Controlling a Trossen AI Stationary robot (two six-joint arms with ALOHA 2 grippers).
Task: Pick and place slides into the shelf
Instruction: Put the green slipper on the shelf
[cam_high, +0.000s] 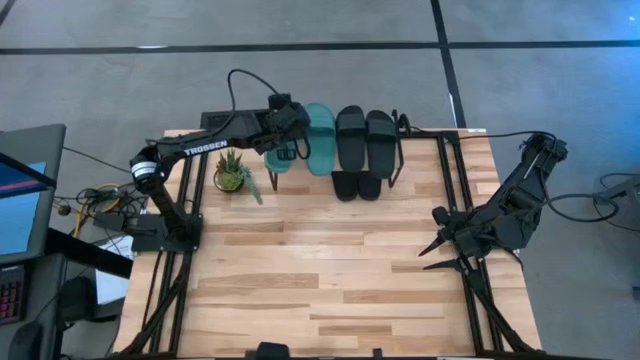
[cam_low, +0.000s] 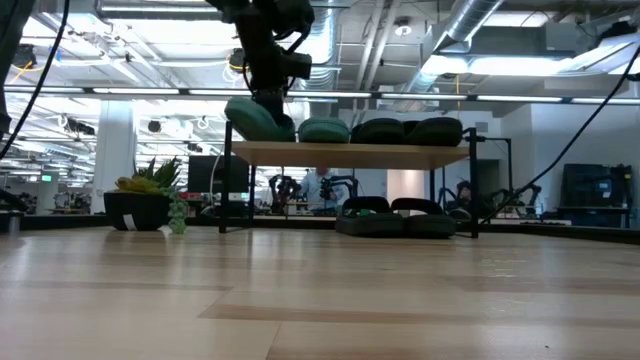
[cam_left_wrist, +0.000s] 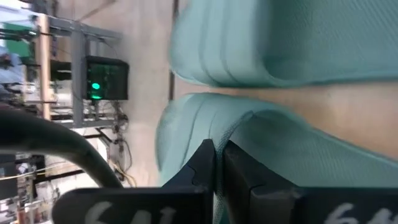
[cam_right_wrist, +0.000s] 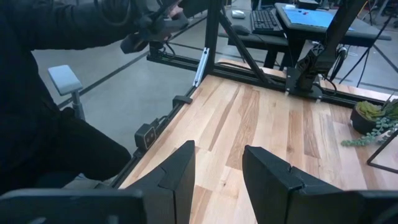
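The shelf (cam_low: 350, 154) stands at the table's far middle. On its top board lie a teal slide (cam_high: 320, 138) and a black pair (cam_high: 365, 136). Another black pair (cam_low: 392, 216) sits on the table under the board. My left gripper (cam_high: 283, 150) is shut on a second teal slide (cam_low: 258, 120) at the left end of the top board (cam_left_wrist: 348, 106), next to the first teal slide (cam_left_wrist: 280, 37). My right gripper (cam_high: 440, 245) hangs open above the table's right side, holding nothing. My left gripper pinches a thin teal edge of the slide (cam_left_wrist: 233, 134) between its two shut fingers (cam_left_wrist: 205, 165); it looks like the strap's edge. The fingers slant down from the table's left. The slide sits just over the board's left end; whether its sole touches the board, I cannot tell.
A potted plant (cam_high: 232, 172) stands left of the shelf, close under my left arm. A person in dark clothes (cam_right_wrist: 50, 93) sits beyond the table's edge in the right wrist view. The near half of the wooden tabletop (cam_high: 320, 290) lies bare.
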